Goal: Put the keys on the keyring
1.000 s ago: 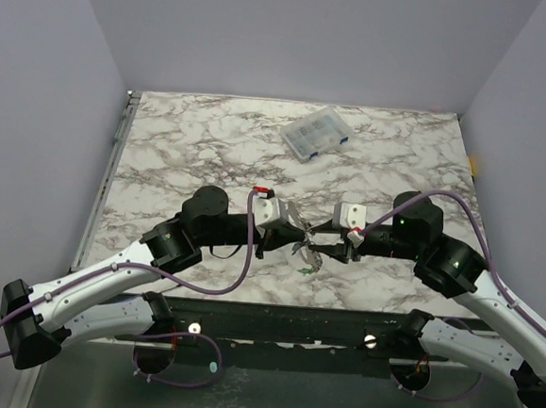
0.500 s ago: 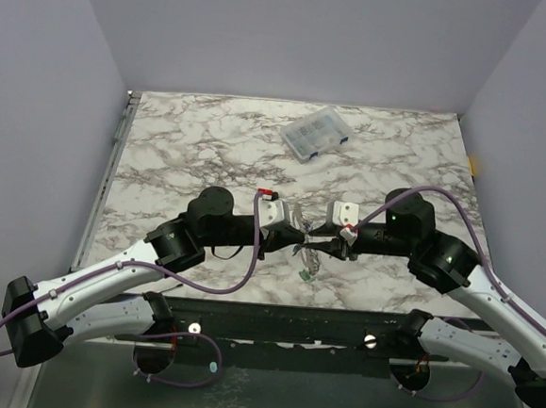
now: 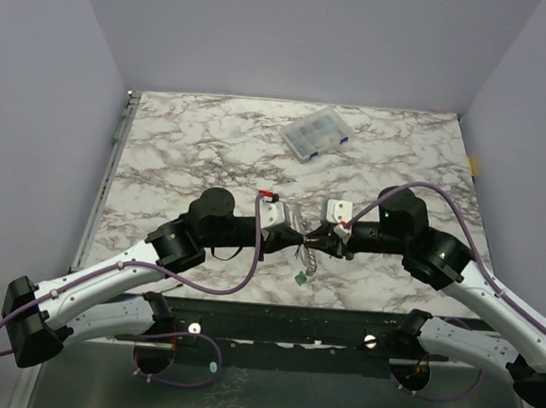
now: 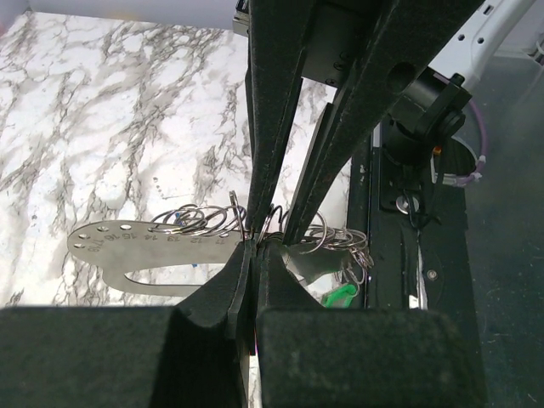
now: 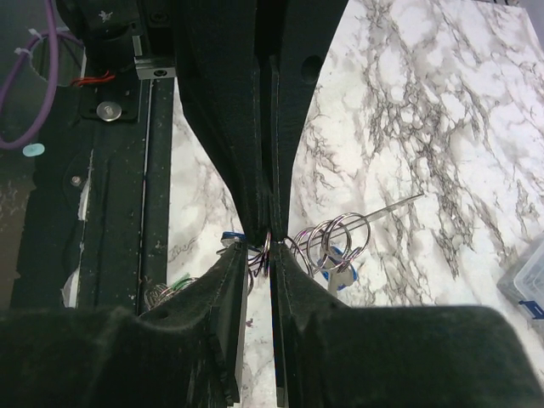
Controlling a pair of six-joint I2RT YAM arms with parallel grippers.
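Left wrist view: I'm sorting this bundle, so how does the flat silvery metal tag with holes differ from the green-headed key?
The flat silvery metal tag with holes is long, bare metal and juts picture-left of the shut left claw; the green-headed key shows only a small bright plastic head, low at picture-right. Both sit in the same tangle of thin silvery rings.

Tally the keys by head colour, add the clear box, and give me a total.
Blue keys: 2
Green key: 1
Clear compartment box: 1
Total: 4
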